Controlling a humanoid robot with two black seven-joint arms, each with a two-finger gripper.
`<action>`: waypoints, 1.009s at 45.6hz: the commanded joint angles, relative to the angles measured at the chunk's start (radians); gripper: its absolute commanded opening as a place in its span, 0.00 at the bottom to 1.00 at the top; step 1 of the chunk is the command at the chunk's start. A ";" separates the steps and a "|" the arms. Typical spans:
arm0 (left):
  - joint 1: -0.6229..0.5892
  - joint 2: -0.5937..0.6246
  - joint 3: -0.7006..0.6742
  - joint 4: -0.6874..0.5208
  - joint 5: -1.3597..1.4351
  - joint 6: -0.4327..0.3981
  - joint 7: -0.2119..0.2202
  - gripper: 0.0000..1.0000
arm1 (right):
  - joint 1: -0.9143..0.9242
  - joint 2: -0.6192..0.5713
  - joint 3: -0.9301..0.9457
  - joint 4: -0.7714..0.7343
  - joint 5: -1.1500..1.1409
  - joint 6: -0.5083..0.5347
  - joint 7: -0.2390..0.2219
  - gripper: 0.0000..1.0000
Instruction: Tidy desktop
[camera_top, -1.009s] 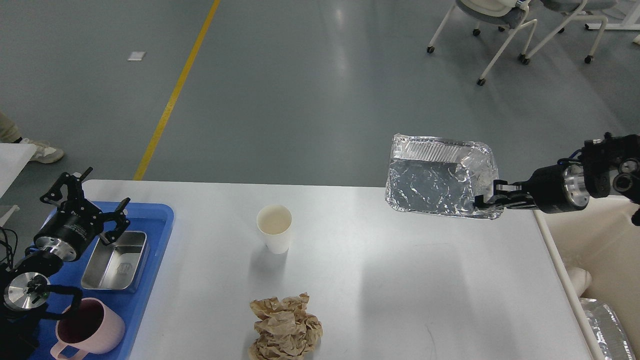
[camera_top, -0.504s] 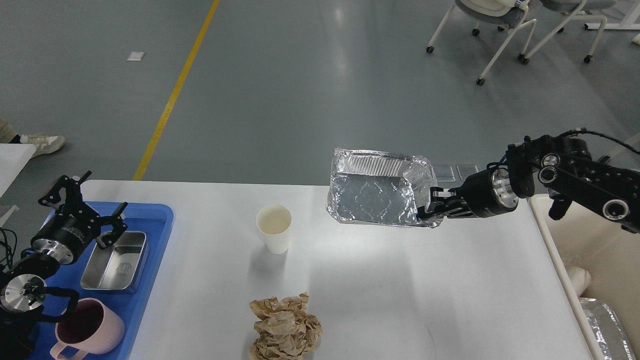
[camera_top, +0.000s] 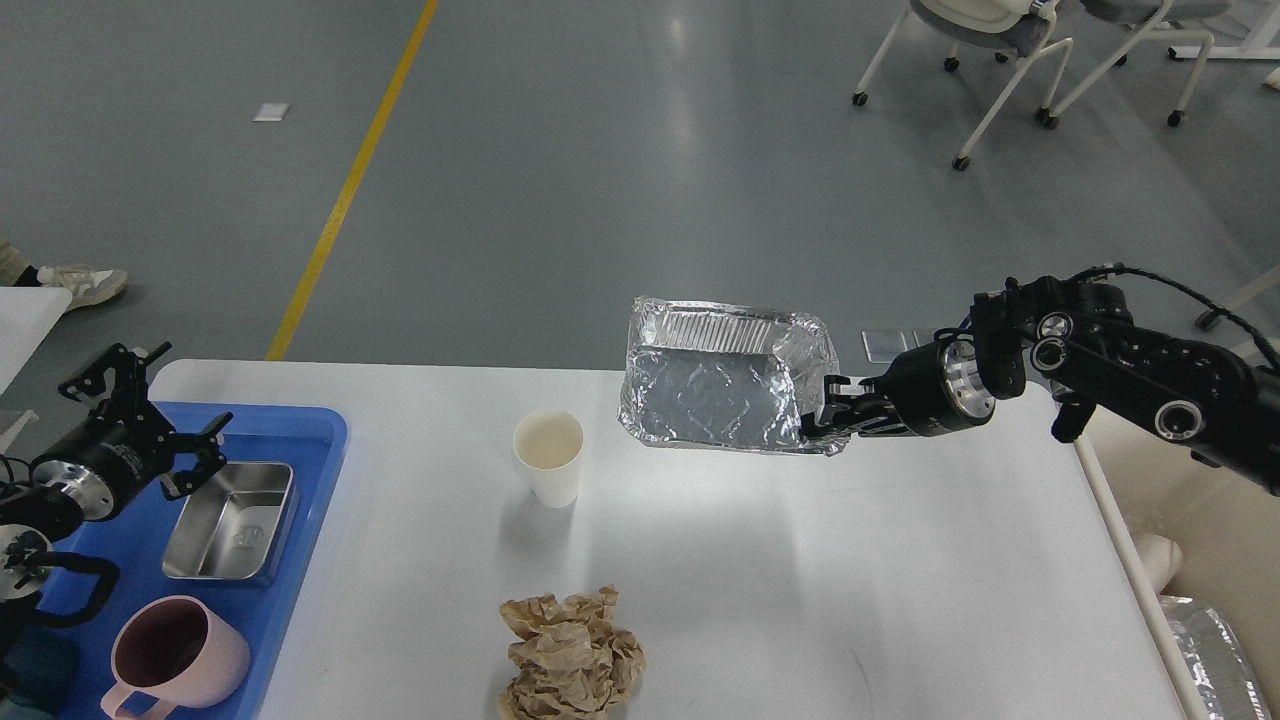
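The white desktop (camera_top: 850, 580) fills the lower view. My right gripper (camera_top: 820, 415) is shut on the right rim of a crumpled foil tray (camera_top: 715, 385) and holds it above the table's far middle. A white paper cup (camera_top: 549, 455) stands upright left of the foil tray. A crumpled brown paper ball (camera_top: 570, 655) lies near the front edge. My left gripper (camera_top: 140, 420) is open and empty above the far left of the blue tray (camera_top: 300, 540).
The blue tray holds a steel rectangular container (camera_top: 232, 520) and a pink mug (camera_top: 170, 655). A cream bin (camera_top: 1200, 540) stands at the table's right edge with foil (camera_top: 1215, 650) inside. Chairs (camera_top: 1000, 50) stand far back on the floor.
My right gripper has carried the foil tray leftward from the table's right edge to its far middle. My left gripper has pulled back to the left, away from the steel container.
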 joint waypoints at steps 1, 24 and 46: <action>0.007 0.157 0.118 -0.193 0.000 0.101 0.032 0.97 | 0.000 0.011 0.003 -0.003 0.000 -0.006 0.000 0.00; 0.015 0.880 0.407 -0.779 0.002 0.236 0.035 0.97 | 0.010 0.024 0.009 0.006 0.002 -0.010 0.000 0.00; 0.016 1.038 0.465 -0.784 0.005 0.245 0.023 0.97 | 0.030 0.021 0.026 0.014 0.003 -0.010 0.000 0.00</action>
